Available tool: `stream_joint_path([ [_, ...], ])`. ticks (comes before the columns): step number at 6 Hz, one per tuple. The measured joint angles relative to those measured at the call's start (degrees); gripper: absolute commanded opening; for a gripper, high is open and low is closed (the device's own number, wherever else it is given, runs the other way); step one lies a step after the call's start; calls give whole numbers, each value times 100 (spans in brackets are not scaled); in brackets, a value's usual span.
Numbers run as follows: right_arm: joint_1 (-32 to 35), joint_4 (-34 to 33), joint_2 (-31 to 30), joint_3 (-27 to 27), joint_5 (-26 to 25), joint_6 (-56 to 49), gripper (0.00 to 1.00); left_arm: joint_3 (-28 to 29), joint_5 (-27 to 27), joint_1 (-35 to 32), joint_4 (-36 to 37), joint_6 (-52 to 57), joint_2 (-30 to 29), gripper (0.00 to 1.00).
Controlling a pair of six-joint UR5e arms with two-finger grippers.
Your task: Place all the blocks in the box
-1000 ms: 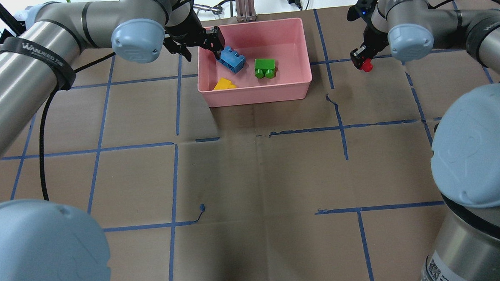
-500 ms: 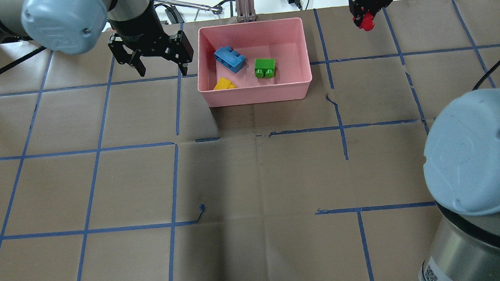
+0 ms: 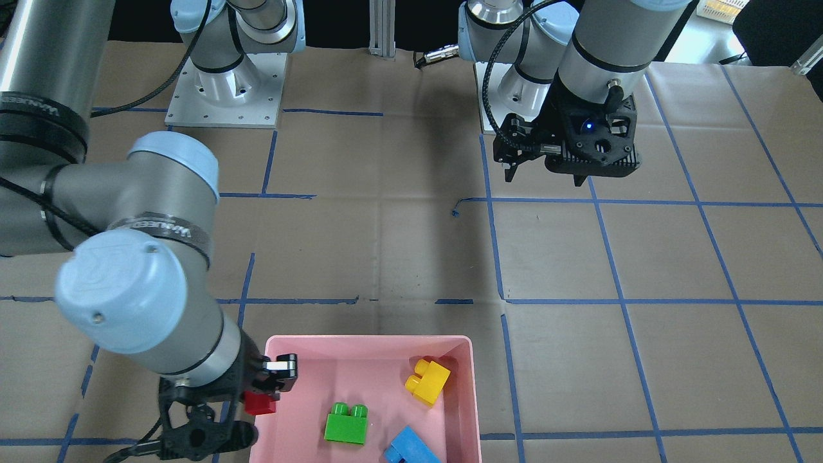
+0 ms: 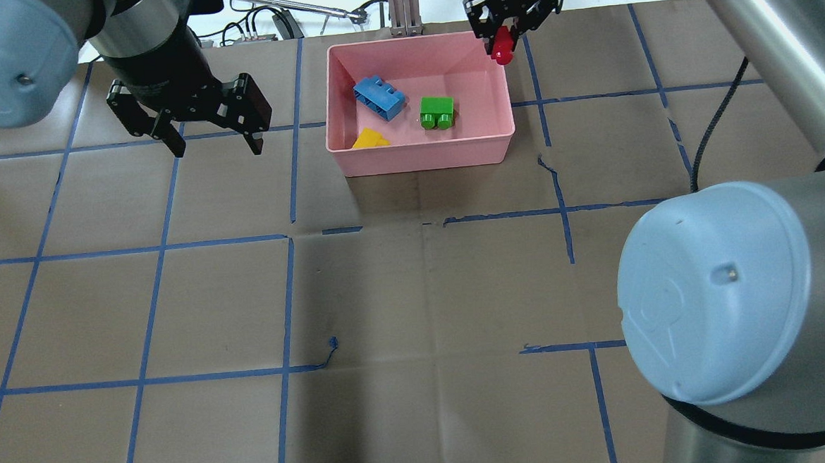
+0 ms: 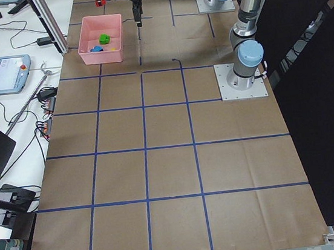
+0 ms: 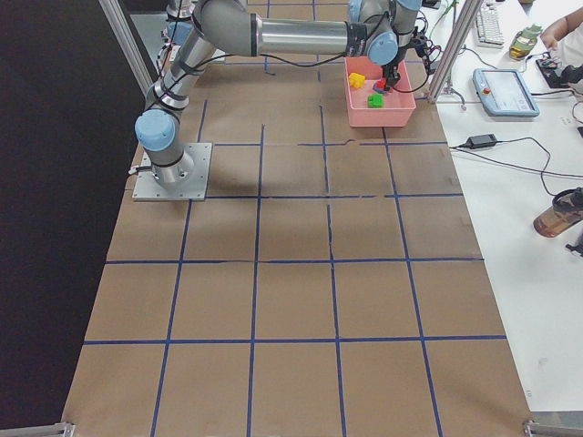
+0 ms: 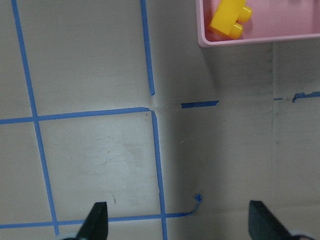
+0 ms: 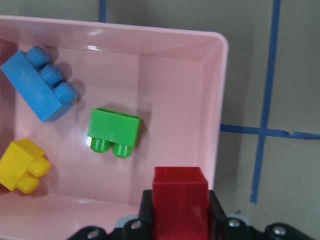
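Brown paper covers your table (image 4: 416, 295), squared off by blue tape lines (image 4: 285, 301), some of them torn or broken near the middle. Beyond the far edge you have a white bench (image 5: 6, 102) with loose cables, one teach pendant (image 5: 7, 72) and two bottles (image 6: 557, 211). An aluminium post (image 4: 404, 6) stands just behind the box. Darkness lies on the robot's side.

Your count: one box, four blocks, two arms, two grippers.

Box (image 4: 423, 157): pink, flat on the table, at the far edge near the middle.

Three blocks lie on its floor, none touching another:
- blue block (image 4: 379, 98), one, toward the far left corner, lying askew.
- green block (image 4: 437, 111), one, near the centre, on its side, two studs toward the robot.
- yellow block (image 4: 369, 139), one, in the near left corner, half hidden by the wall in the overhead view.

Red block (image 4: 501, 49): one, not in the box. Right gripper (image 4: 503, 37) has its fingers clamped on it and hangs over the box's far right corner. You cannot tell whether it is just inside the rim or over it.

Left gripper (image 4: 217, 150): fingers spread wide with nothing between them, above bare table left of the box, well apart from it.

Each arm stands on its own metal base plate (image 5: 241, 81).
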Motion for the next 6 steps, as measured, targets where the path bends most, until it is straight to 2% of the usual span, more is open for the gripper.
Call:
stream_joint_path([
  [1, 170, -265, 326, -11, 1, 300, 75, -99, -4, 30, 3, 10, 111, 99],
  [2, 222, -413, 565, 8, -2, 404, 99, -132, 2, 41, -3, 16, 206, 99],
  [6, 228, -295, 563, 53, -34, 444, 99, -191, 24, 55, -70, 24, 386, 99],
])
